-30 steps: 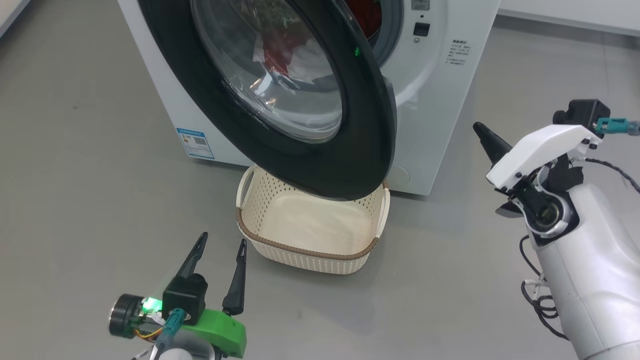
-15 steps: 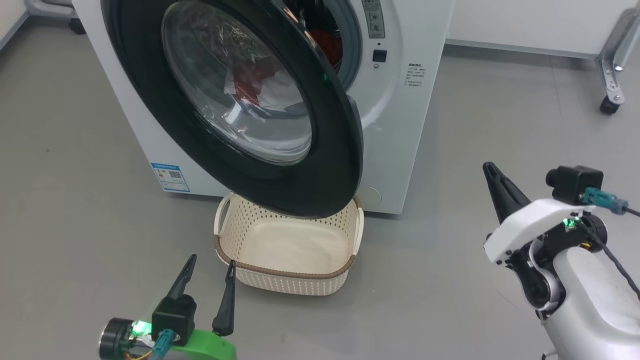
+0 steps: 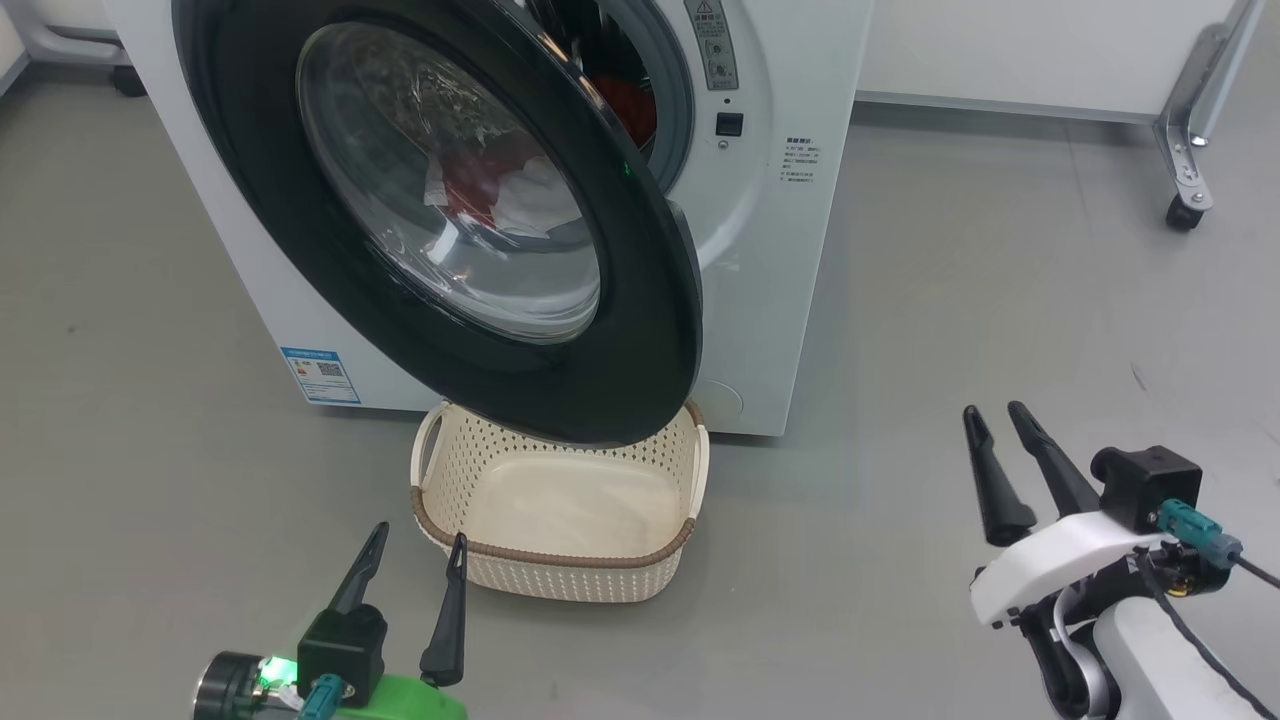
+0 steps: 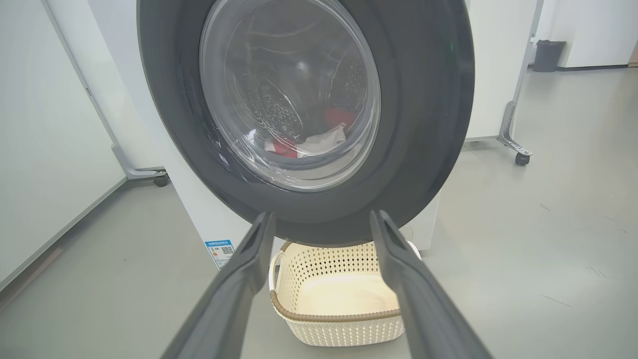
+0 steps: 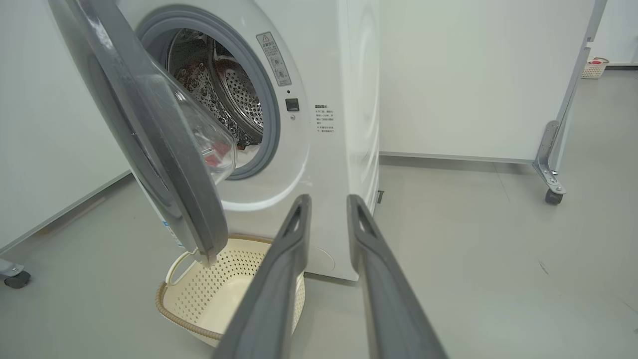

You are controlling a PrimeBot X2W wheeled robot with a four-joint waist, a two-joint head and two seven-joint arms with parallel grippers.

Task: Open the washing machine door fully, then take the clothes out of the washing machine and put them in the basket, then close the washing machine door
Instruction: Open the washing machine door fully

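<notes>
Head view, door point(image 3: 445, 215) half open (hinged left), basket point(image 3: 560, 580) long axis left-right

Glossy black washing machine door point(image 3: 450, 200), steel drum point(image 5: 244, 94), perforated plastic basket point(image 3: 560, 578)

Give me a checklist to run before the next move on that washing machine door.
1. Washing machine door fully open: not ok, only part-way, hanging over the basket.
2. Clothes out: not ok, inside the washing machine.
3. Basket ready: ok, upright and empty.
4. Left hand free: ok, open, holding nothing.
5. Right hand free: ok, fingers slightly apart, holding nothing, clear of the door.
</notes>
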